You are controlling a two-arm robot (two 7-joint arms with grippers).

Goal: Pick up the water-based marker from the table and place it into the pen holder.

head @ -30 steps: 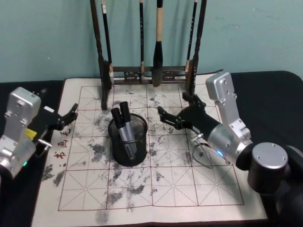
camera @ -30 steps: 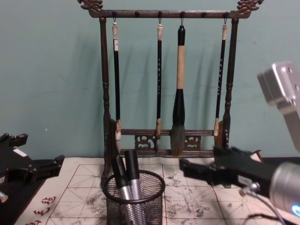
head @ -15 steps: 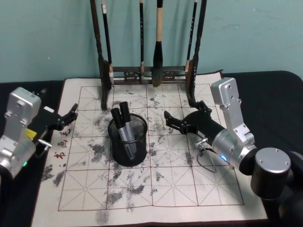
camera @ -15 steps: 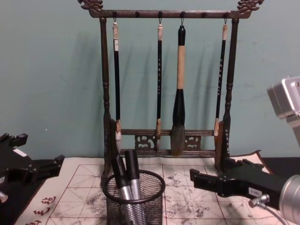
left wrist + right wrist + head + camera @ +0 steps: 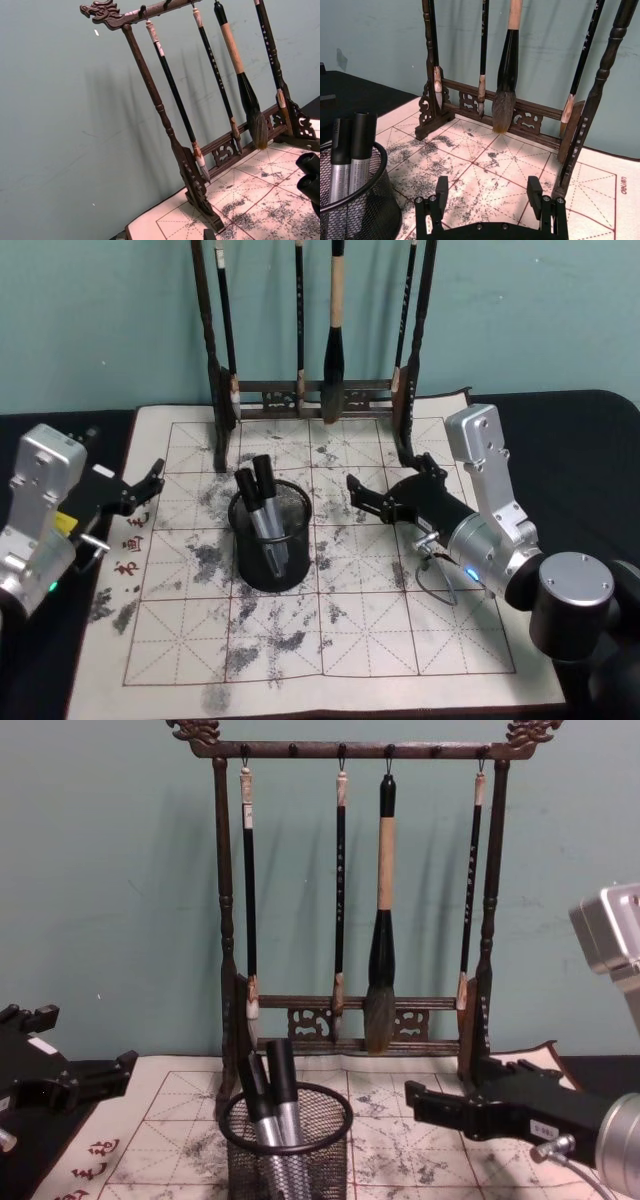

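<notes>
Backing off looks right: right gripper point(image 5: 385, 492) jaws wide apart, empty, near pen holder point(image 5: 270, 537) w/ markers point(image 5: 262, 502) inside; retreat w/o clipping brush rack point(image 5: 315, 390). Left gripper point(image 5: 137, 490) spread, empty, parked at mat edge

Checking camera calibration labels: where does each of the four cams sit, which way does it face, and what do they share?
Head: high, looking down at the mat, pen holder and markers; left gripper and right gripper, both open.
Chest: low, looking forward at the brush rack; both grippers at the lower edges.
Left wrist: looks up and across at the rack and wall.
Right wrist: looks over its own open jaws toward the rack, holder beside it.
Shared: every view has the rack; head, chest and right wrist share the holder with markers.
</notes>
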